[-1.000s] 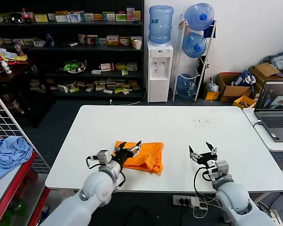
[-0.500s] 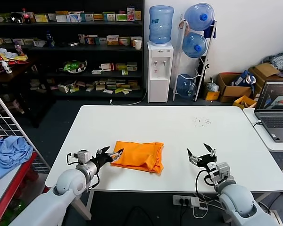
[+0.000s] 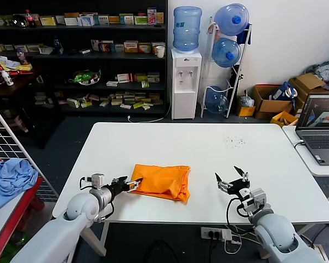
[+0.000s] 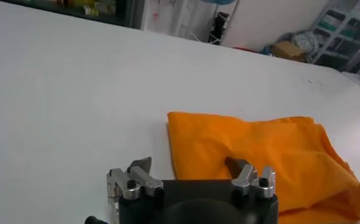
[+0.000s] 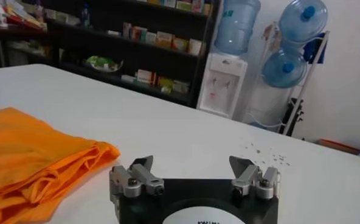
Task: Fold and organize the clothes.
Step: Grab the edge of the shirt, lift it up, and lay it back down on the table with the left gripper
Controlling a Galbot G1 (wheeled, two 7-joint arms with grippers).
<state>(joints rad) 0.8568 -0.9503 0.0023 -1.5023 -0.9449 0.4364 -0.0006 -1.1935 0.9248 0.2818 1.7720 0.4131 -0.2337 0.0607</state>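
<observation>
The orange T-shirt [image 3: 162, 182] lies folded in a flat bundle on the white worktop [image 3: 208, 148], lower centre of the head view. The left gripper [image 3: 130, 184] sits low at the shirt's left edge, jaws spread wide and holding nothing. The right gripper [image 3: 232, 179] hovers over bare worktop in the lower right, well apart from the shirt, jaws also wide open and empty.
</observation>
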